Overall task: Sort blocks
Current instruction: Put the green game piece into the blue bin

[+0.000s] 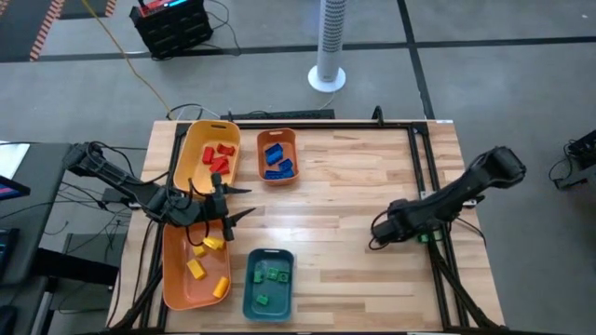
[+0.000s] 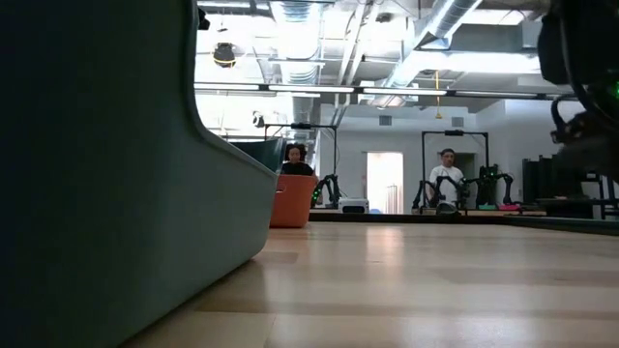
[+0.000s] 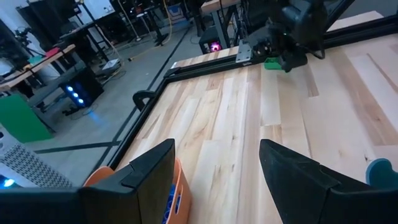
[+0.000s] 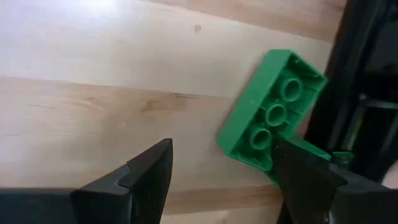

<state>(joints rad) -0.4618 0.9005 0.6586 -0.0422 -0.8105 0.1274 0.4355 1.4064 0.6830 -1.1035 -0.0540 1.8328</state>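
A green block (image 4: 267, 118) lies with its hollow underside up on the wooden table, against the black frame rail at the right edge; it also shows in the left wrist view (image 3: 272, 62). My right gripper (image 4: 221, 174) is open just above it. One finger (image 4: 311, 180) stands over the block's near end. My left gripper (image 1: 223, 200) is open and empty, between the yellow tray (image 1: 196, 140) of red blocks (image 1: 219, 156) and the orange tray (image 1: 177, 284) of yellow blocks (image 1: 196, 270). My right gripper is open over the green block's end (image 4: 273, 146). I cannot tell whether the finger beside it touches the block. The block lies flat on the table.
A small orange tray (image 1: 277, 138) holds blue blocks (image 1: 277, 160). A teal tray (image 1: 250, 296) holds green blocks (image 1: 270, 274); its wall (image 2: 97, 193) fills the left of the low view. The black rail (image 4: 367, 74) runs close behind the green block. People stand in the room beyond.
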